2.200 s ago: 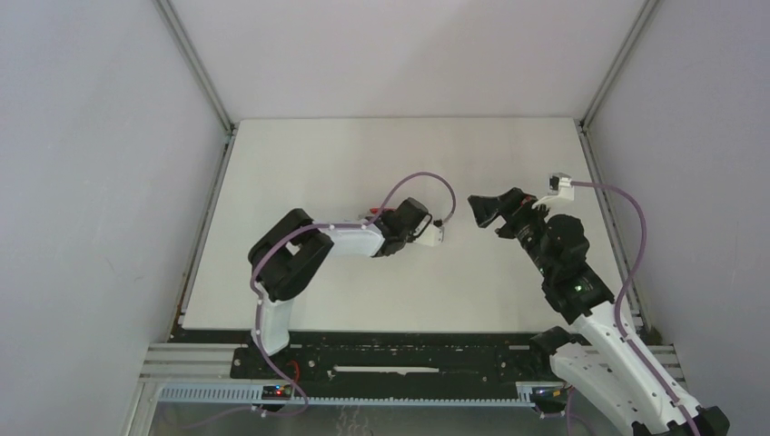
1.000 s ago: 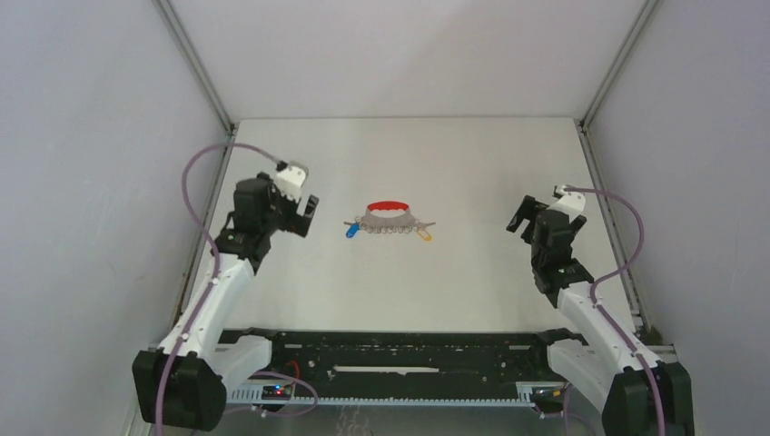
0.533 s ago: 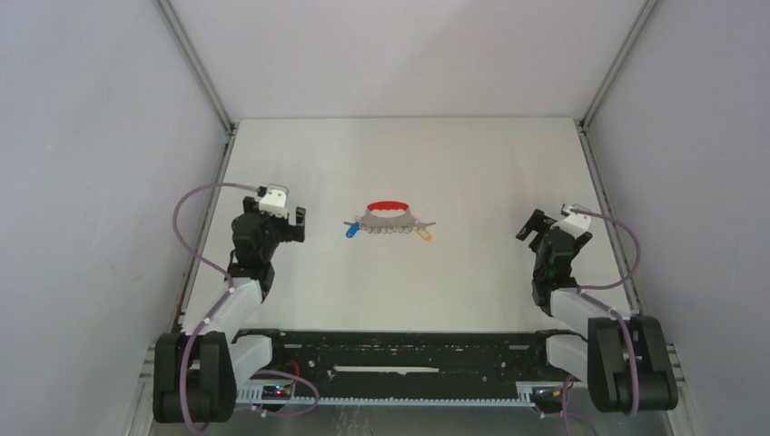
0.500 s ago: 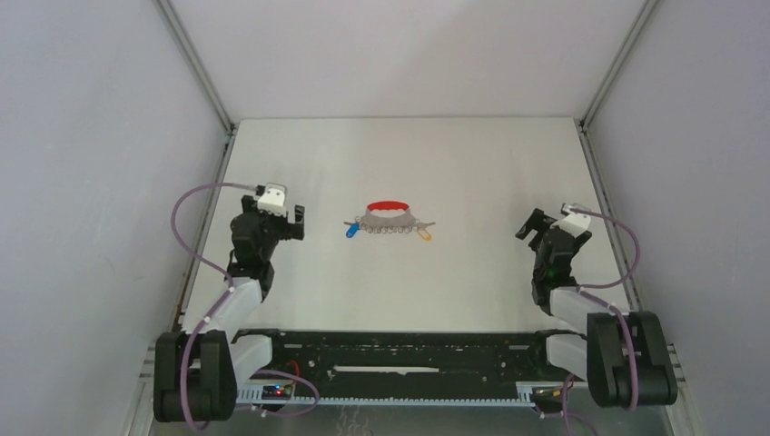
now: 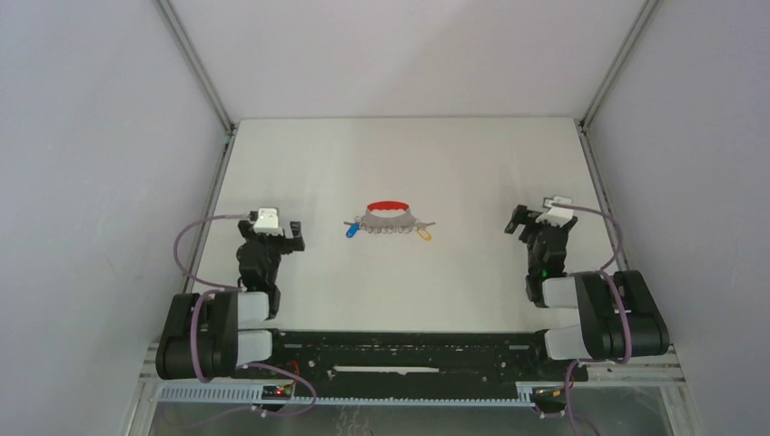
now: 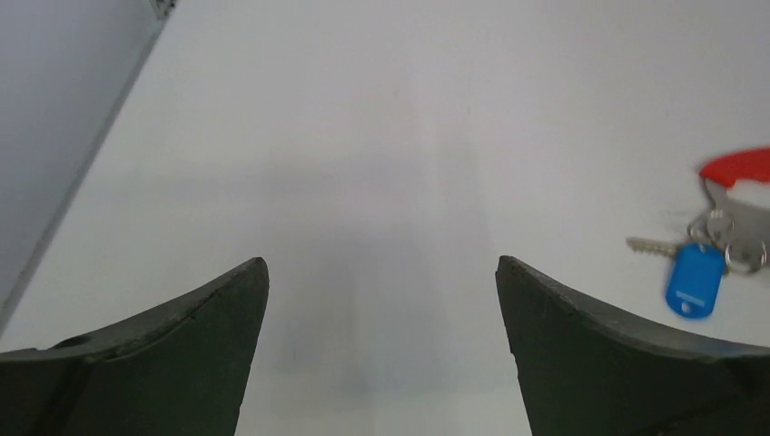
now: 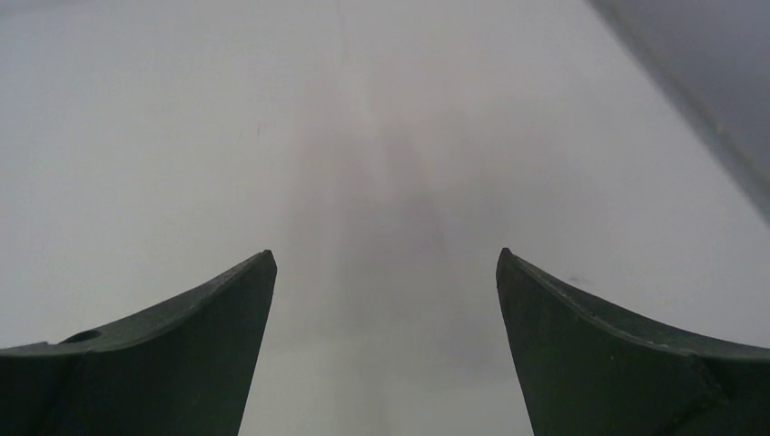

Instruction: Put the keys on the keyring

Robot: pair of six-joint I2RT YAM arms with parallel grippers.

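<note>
Sit folded low at near bench [image 5: 409, 154] edge; hold left gripper [image 6: 381, 270] and right gripper [image 7: 386, 261] spread wide, empty, flanking keyring [image 5: 387, 213] and keys [image 6: 695, 280].

The keyring [image 5: 388, 216] with its keys [image 5: 350, 232] sits mid-table, well apart from both arms [image 5: 259, 272], with bare table [image 5: 409, 291] all around it. Walls [image 5: 109, 182] bound both sides.

keyring [image 5: 386, 217] on table [image 5: 409, 291] ctr | 2 keys [image 5: 350, 231] touching its near edge: 1 L, 1 R
</note>
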